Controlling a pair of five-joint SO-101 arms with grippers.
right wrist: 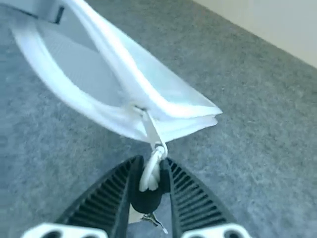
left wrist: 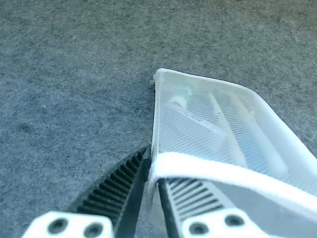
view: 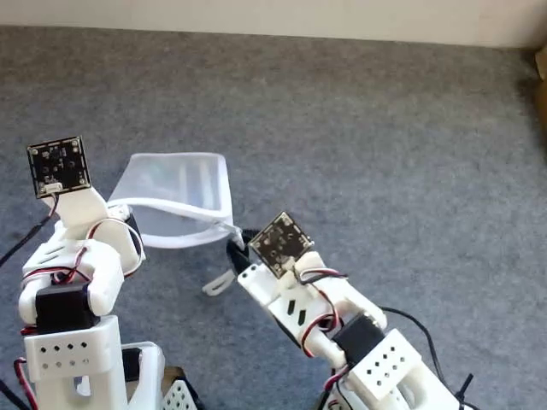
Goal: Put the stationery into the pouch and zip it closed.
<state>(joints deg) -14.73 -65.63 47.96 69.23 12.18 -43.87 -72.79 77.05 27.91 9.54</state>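
surface: grey carpet-like mat | far edge: pale cream strip along mat | right edge: brown object, cut off, unidentifiable

High look-down view; two close wrist views on pouch

No legible text, label, number or sign on any surface here.

Translucent white pouch, finely striped, solid white rim; mottled grey carpet.
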